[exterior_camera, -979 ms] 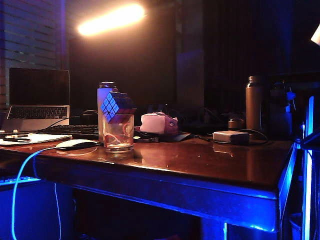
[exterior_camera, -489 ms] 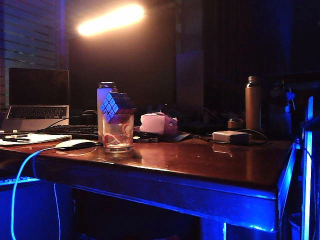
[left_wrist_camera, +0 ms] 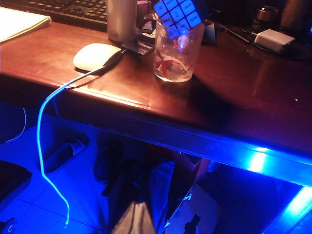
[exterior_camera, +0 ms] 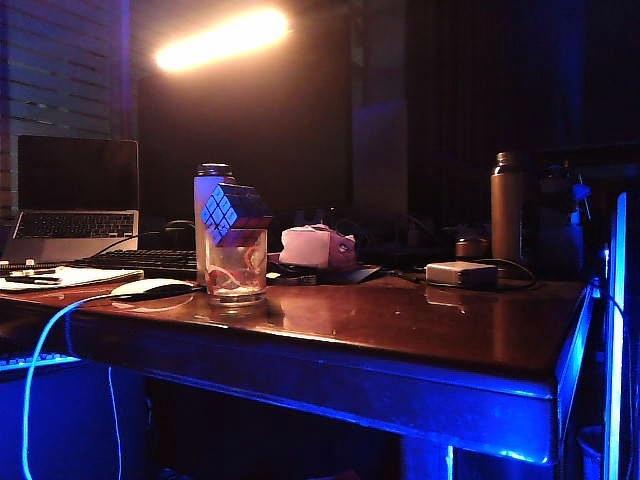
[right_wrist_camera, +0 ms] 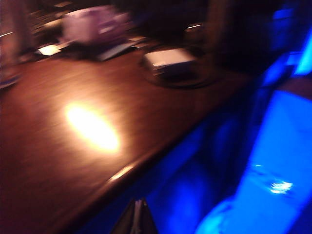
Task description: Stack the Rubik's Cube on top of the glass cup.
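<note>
Rubik's Cube (exterior_camera: 235,213) sits tilted on the rim of the glass cup (exterior_camera: 236,268), left part of the table (exterior_camera: 400,330), near the front edge. White bottle (exterior_camera: 208,205) just behind the cup. Mouse (exterior_camera: 150,288) left of the cup, keyboard (exterior_camera: 140,262) and laptop (exterior_camera: 75,200) behind it. Small box with cable (exterior_camera: 461,273) and tall metal bottle (exterior_camera: 507,206) far right, bottle behind the box.

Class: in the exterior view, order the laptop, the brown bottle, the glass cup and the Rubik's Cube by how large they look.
1. laptop
2. brown bottle, though it stands farther back
3. glass cup
4. Rubik's Cube, nearly the cup's size, so that order is unsure
</note>
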You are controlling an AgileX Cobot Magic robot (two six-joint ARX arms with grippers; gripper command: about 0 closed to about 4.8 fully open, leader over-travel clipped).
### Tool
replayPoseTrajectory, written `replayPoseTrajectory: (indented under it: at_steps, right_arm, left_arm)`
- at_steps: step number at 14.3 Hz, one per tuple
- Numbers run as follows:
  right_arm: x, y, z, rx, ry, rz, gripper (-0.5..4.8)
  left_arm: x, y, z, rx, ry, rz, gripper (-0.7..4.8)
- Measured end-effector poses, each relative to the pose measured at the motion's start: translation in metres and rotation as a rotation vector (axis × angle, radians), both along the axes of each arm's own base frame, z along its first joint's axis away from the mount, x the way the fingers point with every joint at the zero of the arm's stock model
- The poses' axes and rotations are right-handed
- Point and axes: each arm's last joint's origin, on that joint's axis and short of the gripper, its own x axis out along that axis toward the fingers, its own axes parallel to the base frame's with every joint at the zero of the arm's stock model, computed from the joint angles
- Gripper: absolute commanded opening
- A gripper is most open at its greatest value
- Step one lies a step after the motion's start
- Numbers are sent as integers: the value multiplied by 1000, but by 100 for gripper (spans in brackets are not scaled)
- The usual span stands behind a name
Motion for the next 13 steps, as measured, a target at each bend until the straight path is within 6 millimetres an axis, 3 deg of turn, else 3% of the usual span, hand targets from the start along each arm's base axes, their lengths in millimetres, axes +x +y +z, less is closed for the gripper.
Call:
replayPoseTrajectory:
  at_steps: [13]
  right_arm:
    - [1,-5,0,-2,4,-59,-1]
  left_arm:
    - [0,0,0,0,0,0,-3]
